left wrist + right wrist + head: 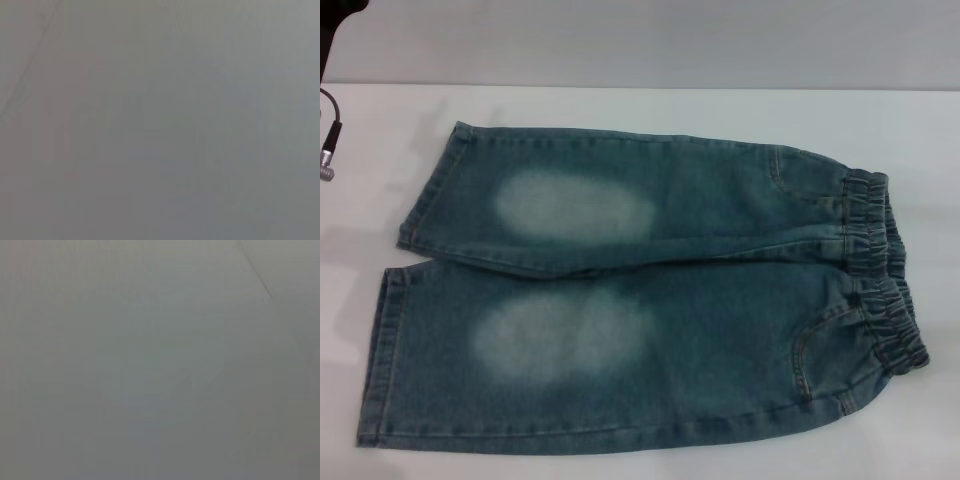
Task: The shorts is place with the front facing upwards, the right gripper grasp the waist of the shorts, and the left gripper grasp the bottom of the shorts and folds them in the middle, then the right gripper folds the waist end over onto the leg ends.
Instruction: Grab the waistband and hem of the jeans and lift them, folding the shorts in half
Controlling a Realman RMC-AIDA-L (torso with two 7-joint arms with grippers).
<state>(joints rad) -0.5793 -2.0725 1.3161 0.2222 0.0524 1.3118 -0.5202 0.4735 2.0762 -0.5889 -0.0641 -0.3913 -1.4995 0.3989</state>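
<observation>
The shorts [650, 300] are seen only in the head view, spread flat and front up on a white surface [620, 110], with the gathered waist [880, 270] toward the robot's right and the leg ends [395, 300] toward its left. Pale oval patches are shown on both legs. Only a plain grey field is given by both wrist views. Neither gripper is seen in any view, so the state of the fingers cannot be told. A dark cable with a metal plug [330, 150] is seen at the left edge. A grey wall [640, 40] is seen beyond.

Blue-green shorts [650, 300] w/ pale faded patches; white table [620, 110].
</observation>
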